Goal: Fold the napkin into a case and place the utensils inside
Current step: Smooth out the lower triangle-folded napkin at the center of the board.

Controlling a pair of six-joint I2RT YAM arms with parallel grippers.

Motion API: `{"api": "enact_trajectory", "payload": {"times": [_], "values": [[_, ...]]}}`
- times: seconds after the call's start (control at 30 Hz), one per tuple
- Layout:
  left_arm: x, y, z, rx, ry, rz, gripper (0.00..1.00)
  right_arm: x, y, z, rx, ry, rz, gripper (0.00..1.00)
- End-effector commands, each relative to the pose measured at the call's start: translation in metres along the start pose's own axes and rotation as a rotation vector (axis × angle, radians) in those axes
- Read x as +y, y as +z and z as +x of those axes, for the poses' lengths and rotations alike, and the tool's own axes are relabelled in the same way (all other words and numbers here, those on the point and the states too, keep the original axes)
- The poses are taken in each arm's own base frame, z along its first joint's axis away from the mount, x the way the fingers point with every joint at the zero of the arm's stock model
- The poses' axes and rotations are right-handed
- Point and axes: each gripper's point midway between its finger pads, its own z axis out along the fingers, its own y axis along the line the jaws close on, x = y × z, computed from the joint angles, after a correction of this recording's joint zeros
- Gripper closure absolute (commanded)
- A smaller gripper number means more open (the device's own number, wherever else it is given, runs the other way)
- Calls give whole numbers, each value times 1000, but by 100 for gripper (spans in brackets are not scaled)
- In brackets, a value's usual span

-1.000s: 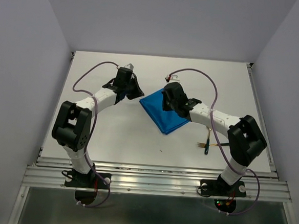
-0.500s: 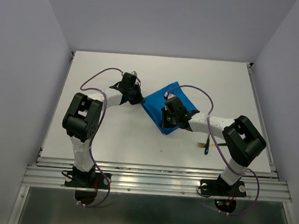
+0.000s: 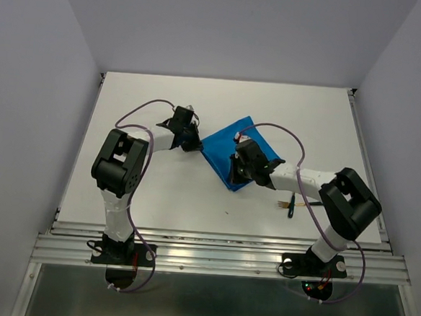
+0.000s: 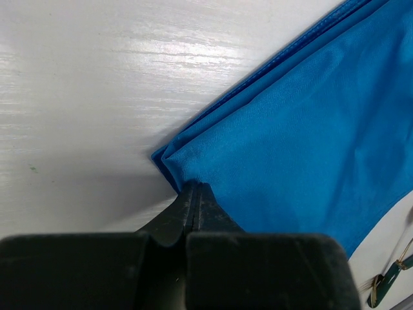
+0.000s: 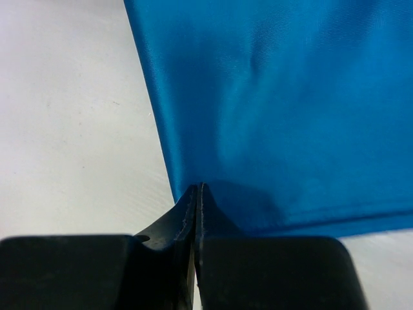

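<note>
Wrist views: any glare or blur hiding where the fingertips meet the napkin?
Left wrist: streaky glare on the table, but the napkin corner is sharp at the shut left gripper. Right wrist: no glare, soft shadow on the cloth around the shut right gripper.

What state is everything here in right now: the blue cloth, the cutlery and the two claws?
napkin: folded in layers, lying flat on the table.
utensils: lying loose on the table, beside the napkin, not inside it.
left gripper: shut, pinching a napkin corner.
right gripper: shut, pinching another napkin corner.
</note>
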Motion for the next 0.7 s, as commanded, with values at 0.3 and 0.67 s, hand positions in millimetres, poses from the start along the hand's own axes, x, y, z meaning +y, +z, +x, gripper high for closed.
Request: {"api": "enact_trajectory", "payload": {"times": [0.3,0.67], "values": [[-32,-46,-23,-100,64,28,100,-4,-25,-9,-85,9,11,99],[-20,-18,14,-9,61,4,100,-14,-9,28,-9,47,20,99]]}}
